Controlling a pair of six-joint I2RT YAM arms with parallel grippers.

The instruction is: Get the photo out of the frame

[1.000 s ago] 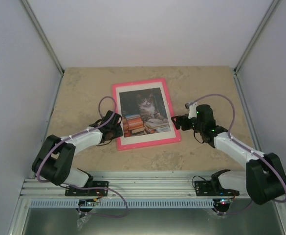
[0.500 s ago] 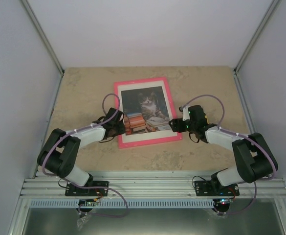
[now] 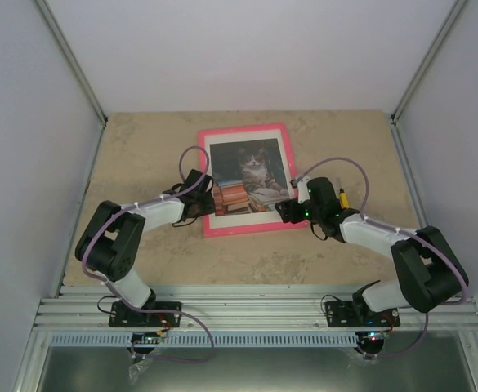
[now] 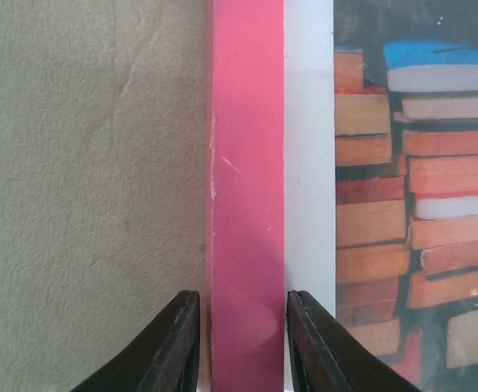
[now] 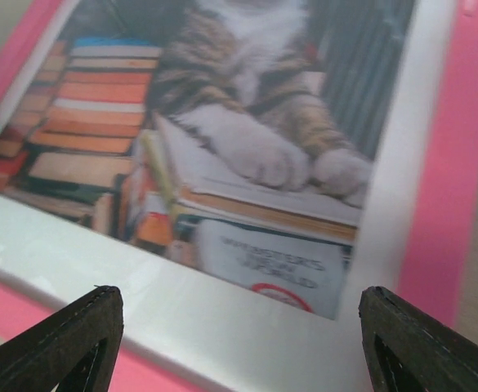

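The pink frame (image 3: 247,130) lies flat on the table, face up. The photo (image 3: 253,167) of a cat on stacked books sits inside it behind a white border. My left gripper (image 3: 205,201) is at the frame's left bar. In the left wrist view its fingers (image 4: 243,300) straddle that pink bar (image 4: 247,163), closed in against its two edges, with the photo's books (image 4: 386,163) to the right. My right gripper (image 3: 284,211) hangs over the frame's lower right corner. It stands wide open (image 5: 243,343) above the photo (image 5: 247,122) and the pink right bar (image 5: 447,163).
The beige table (image 3: 140,155) is walled by white panels at the back and both sides. An aluminium rail (image 3: 255,306) carrying the two arm bases runs along the near edge.
The frame has slid away from the arms and a little right. My left gripper went with it, jaws narrower on the left bar. My right gripper moved in over the lower right corner.
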